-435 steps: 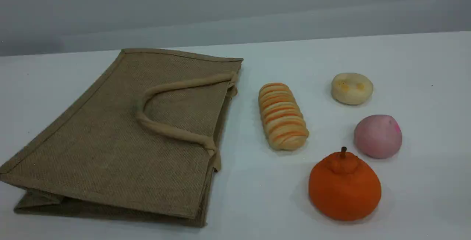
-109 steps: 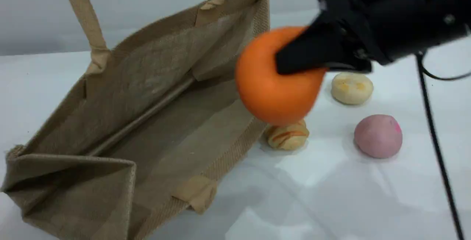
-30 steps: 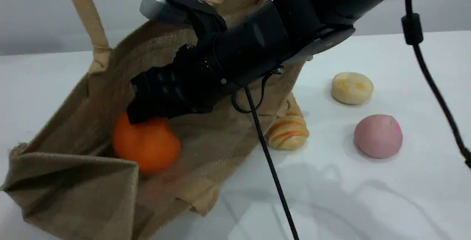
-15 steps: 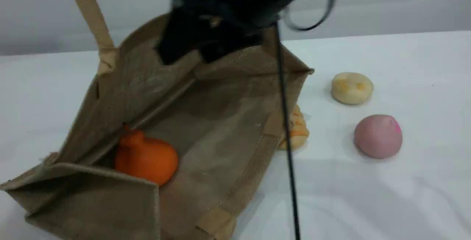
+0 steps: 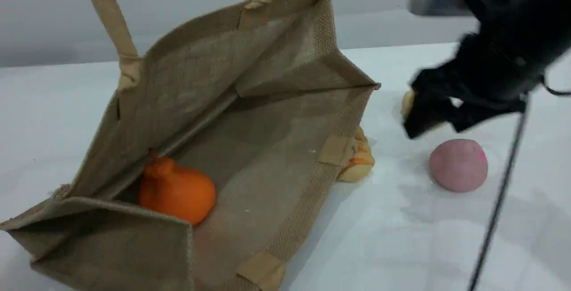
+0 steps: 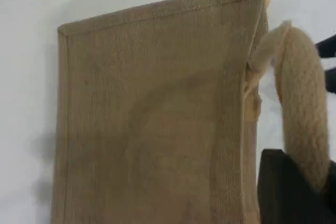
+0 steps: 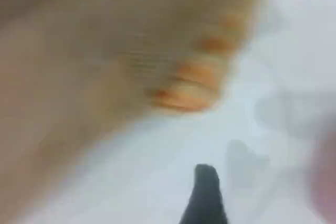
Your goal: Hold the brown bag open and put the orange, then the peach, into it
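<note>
A large brown bag [image 5: 187, 81] of woven jute lies on its side on a white tabletop [image 5: 401, 237], with its mouth open toward the right. Its upper wall is lifted by a beige rope handle [image 5: 111, 18] that runs out of the top of the scene view. The left tool [image 6: 307, 192] shows only in its own wrist view, where its dark fingers are clenched around that handle and hold the bag open from above. The orange [image 5: 178, 193] lies inside the bag on the lower wall, deep in near the folded base, with its knobbed top pointing up and to the left. The peach [image 5: 458, 165], a smooth pale pink ball, sits on the tabletop well to the right of the bag and apart from it. The right tool [image 5: 436, 126] hovers just above and to the left of the peach. It is blurred, but its two dark fingers are spread with nothing between them, and it does not appear to touch the fruit. A striped bread loaf [image 5: 357, 166] peeks out from behind the bag's lower rim, and a pale yellow cake [image 5: 407, 101] is mostly hidden behind the right tool. The task looks about half done: the orange is in the bag, and the peach has yet to be grasped, carried over and dropped in
</note>
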